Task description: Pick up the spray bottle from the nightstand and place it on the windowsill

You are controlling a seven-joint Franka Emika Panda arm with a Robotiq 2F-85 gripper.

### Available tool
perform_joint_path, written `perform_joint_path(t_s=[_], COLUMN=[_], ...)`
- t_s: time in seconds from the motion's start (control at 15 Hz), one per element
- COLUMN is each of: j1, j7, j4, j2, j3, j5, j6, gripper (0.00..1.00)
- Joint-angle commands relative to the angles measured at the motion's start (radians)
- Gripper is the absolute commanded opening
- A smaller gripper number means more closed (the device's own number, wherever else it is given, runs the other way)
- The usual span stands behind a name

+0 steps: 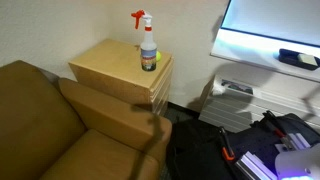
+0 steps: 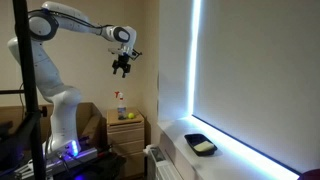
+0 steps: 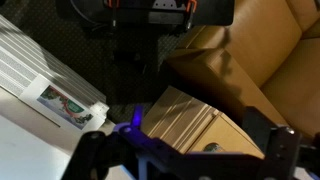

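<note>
In an exterior view, the spray bottle (image 1: 148,46) is standing upright on the nightstand (image 1: 120,68), near its front edge above the drawers. The brown armchair (image 1: 55,130) is standing close beside the nightstand, and the windowsill (image 1: 262,50) is lying well apart from it with a dark tray (image 1: 298,58) sitting on it. In an exterior view from farther back, you're hanging the gripper (image 2: 122,68) high above the nightstand (image 2: 127,130), almost straight over the spray bottle (image 2: 121,103) and well clear of it, fingers spread and gripping nothing. In the wrist view, the gripper (image 3: 187,148) is looking down with its fingers (image 3: 92,145) wide apart. The nightstand (image 3: 185,118) is showing between them, the armchair (image 3: 265,40) beside it, and the white slatted heater (image 3: 40,70) off the nightstand's other side.
</note>
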Motion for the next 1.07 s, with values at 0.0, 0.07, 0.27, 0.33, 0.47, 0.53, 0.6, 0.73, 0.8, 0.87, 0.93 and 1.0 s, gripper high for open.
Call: perform_joint_path(t_s=[0.0,0.07,0.27,0.33,0.47,0.53,0.6,0.73,0.8,0.87,0.93,1.0], j1=[-0.035,-0.026,0.024,0.04,0.02,0.021,0.018,-0.006,-0.019,-0.008,0.01,0.023], j7=[-0.014,-0.008,0.073,0.104,0.084,0.088,0.087,0.118,0.139,0.185,0.213,0.244], j4=[0.002,-0.016,-0.031,-0.002,-0.024,-0.024,-0.024,-0.039,-0.094,-0.136,-0.161,-0.179], j2=[0.006,0.003,0.058,0.08,0.05,0.053,0.051,0.086,0.07,0.098,0.121,0.15], j3=[0.026,0.042,0.162,0.197,0.183,0.191,0.187,0.186,0.197,0.217,0.232,0.252], j5=[0.011,0.02,0.041,0.063,0.049,0.048,0.048,-0.009,-0.061,-0.069,-0.049,-0.028], j6=[-0.003,0.0,0.167,0.204,0.163,0.161,0.16,0.177,0.192,0.231,0.25,0.288], gripper=[1.0,1.0,1.0,1.0,1.0,1.0,1.0,1.0,1.0,1.0,1.0,1.0])
